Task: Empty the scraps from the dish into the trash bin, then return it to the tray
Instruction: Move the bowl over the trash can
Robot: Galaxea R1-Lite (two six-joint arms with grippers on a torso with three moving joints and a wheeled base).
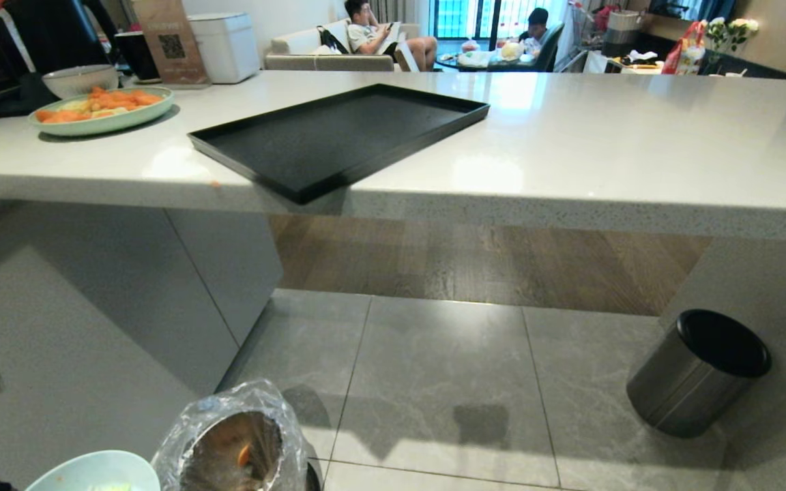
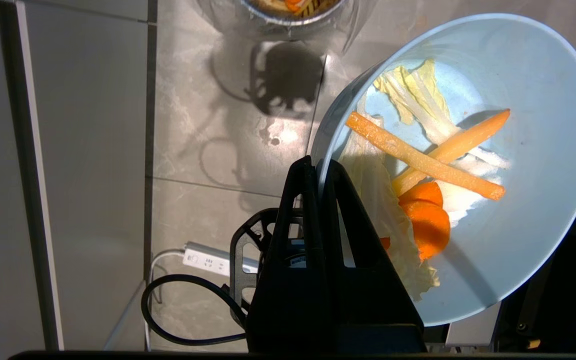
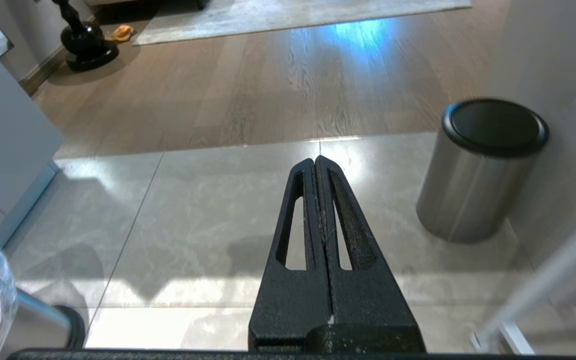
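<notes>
My left gripper (image 2: 320, 162) is shut on the rim of the pale blue dish (image 2: 518, 100), held low over the floor; the dish's edge also shows at the head view's near left (image 1: 93, 470). Scraps (image 2: 428, 165) lie inside it: orange carrot sticks and slices with pale cabbage pieces. The trash bin (image 1: 236, 443), shiny metal with a crinkled clear liner, stands just beside the dish and holds some orange bits; its rim shows ahead of the dish (image 2: 288, 15). The black tray (image 1: 338, 136) lies bare on the counter, one corner overhanging the edge. My right gripper (image 3: 316, 161) hangs shut over the floor tiles, holding nothing.
A dark steel cylinder with a black top (image 1: 700, 372) stands on the floor at the right. A green plate of carrot slices (image 1: 101, 109) and a white bowl (image 1: 79, 78) sit far left on the counter (image 1: 604, 150). A power strip with cable (image 2: 208, 257) lies below. Two people sit far behind.
</notes>
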